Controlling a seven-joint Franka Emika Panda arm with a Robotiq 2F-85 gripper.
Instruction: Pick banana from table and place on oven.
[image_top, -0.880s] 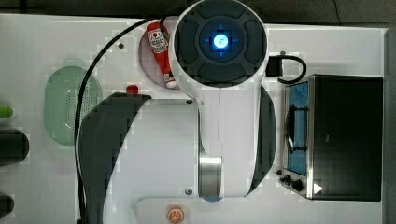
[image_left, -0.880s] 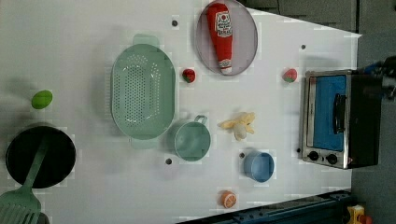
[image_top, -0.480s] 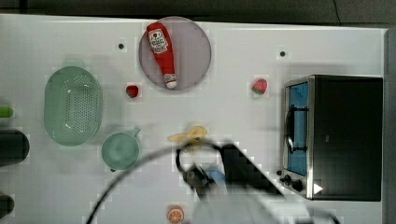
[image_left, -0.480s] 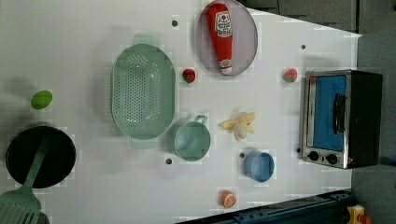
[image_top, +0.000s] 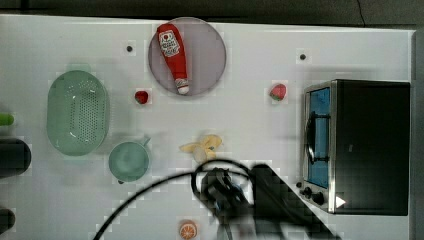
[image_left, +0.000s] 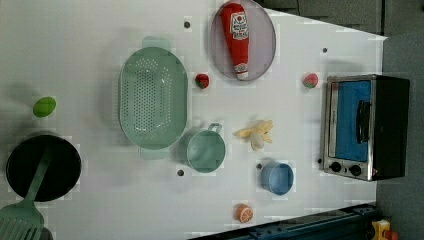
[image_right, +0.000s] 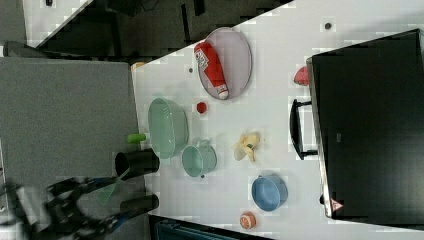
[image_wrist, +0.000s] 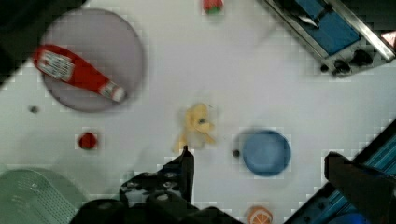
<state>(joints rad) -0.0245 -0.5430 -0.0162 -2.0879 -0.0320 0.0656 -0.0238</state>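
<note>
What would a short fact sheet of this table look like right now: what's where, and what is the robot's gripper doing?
Banana: lying on the table, mid-table, not held
Oven: at the left view's right edge, door shut, top bare
Gripper: open, holding nothing, above the table beside the banana
Ketchup bottle: lying on the round plate
Blue bowl: near the banana, apart from it
Task status: banana not yet picked up

**A lab bench dressed up as a kitchen**

I'm looking at a test bench here, not a home. The white table (image_left: 100, 30) has screw holes drilled in it. Toy food and kitchenware are scattered across it: a ketchup bottle (image_left: 237, 37) on a plate (image_left: 265, 45), a colander (image_left: 153, 97), a toaster oven (image_left: 367, 127). A cabled robot arm (image_top: 260, 200) hangs overhead.
</note>
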